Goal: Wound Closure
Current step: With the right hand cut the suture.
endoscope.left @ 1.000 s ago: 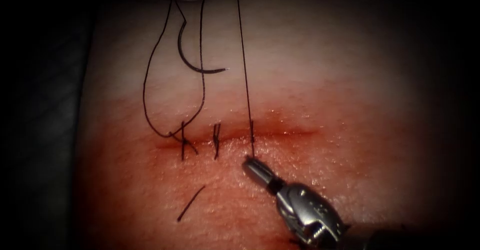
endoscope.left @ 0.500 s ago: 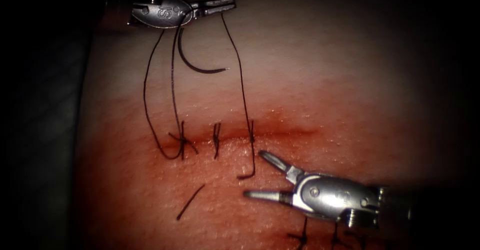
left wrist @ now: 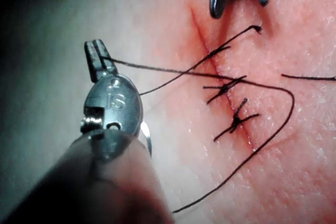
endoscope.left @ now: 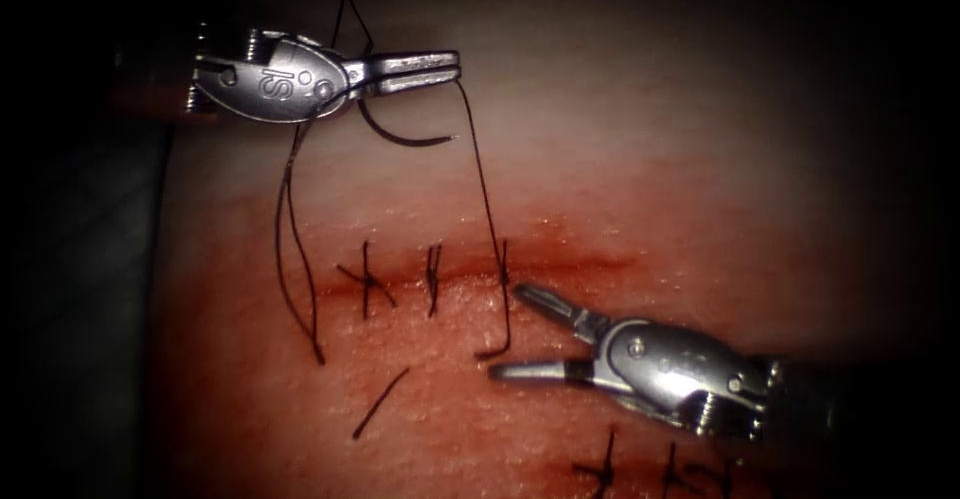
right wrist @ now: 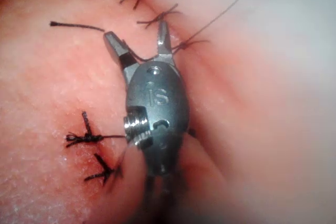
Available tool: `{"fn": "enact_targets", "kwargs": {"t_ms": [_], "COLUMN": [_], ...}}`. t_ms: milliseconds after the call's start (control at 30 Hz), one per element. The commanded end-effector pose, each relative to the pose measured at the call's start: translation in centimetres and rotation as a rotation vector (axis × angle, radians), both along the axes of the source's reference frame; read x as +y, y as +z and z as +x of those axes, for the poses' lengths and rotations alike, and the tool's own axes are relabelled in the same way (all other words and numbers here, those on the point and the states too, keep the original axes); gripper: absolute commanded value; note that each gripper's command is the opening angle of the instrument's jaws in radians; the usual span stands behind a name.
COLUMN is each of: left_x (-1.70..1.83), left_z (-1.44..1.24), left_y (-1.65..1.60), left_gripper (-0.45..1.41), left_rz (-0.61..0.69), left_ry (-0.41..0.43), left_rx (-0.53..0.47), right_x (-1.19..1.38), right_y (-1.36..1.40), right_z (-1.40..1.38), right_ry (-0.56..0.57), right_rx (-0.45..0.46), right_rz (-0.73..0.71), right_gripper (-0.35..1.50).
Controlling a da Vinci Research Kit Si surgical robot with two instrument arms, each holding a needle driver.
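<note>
While my left gripper [endoscope.left: 450,62] clamps the thread [endoscope.left: 485,184] above the cut [endoscope.left: 560,264], my right gripper [endoscope.left: 505,331] gapes empty just below it. I think the needle [endoscope.left: 400,137] lies loose on the pale, red-stained tissue [endoscope.left: 700,159], by the left gripper.

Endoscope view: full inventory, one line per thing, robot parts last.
tissue: one, pale pink reddening at the cut, fills the field.
cuts: two, red, one horizontal at mid-field, one stitched at the bottom right edge.
needle: one, dark, curved, lying on the tissue above the cut, held by neither tool.
thread: one, dark, from the left tool to the cut.
tied stitches: two, dark, across the cut's left part, plus about three more at the bottom right.
cut thread end: one, dark, below the cut.
left tool: silver, shut on thread.
right tool: silver, open, holds nothing.
</note>
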State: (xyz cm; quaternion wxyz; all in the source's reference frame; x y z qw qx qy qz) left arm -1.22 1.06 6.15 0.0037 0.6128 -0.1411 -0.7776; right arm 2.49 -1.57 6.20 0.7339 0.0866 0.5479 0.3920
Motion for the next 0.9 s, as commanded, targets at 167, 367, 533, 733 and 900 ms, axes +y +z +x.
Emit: {"fn": "enact_targets", "kwargs": {"t_ms": [167, 367, 533, 733, 900], "left_x": [-0.06, -0.09, -0.14, -0.12, -0.09], "left_z": [-0.08, -0.10, -0.08, -0.06, -0.03], "left_y": [-0.23, -0.47, -0.72, -0.98, -1.05], "left_gripper": [-0.45, -0.45, -0.45, -0.45, -0.45], "left_rz": [-0.017, -0.054, -0.069, -0.081, -0.084], "left_ry": [0.009, 0.020, 0.011, 0.014, 0.009], "left_rx": [0.000, -0.002, -0.026, -0.042, -0.046], "right_x": [0.09, 0.21, 0.29, 0.37, 0.42], "right_y": [0.01, 0.08, 0.21, 0.28, 0.34], "right_z": [0.10, 0.15, 0.18, 0.23, 0.28], "right_ry": [0.012, 0.090, 0.170, 0.201, 0.211], "right_rx": [0.003, -0.055, -0.118, -0.147, -0.154], "right_rz": [0.022, 0.044, 0.031, 0.032, 0.023], "right_gripper": [1.30, 1.26, 1.26, 1.35, 1.38]}}
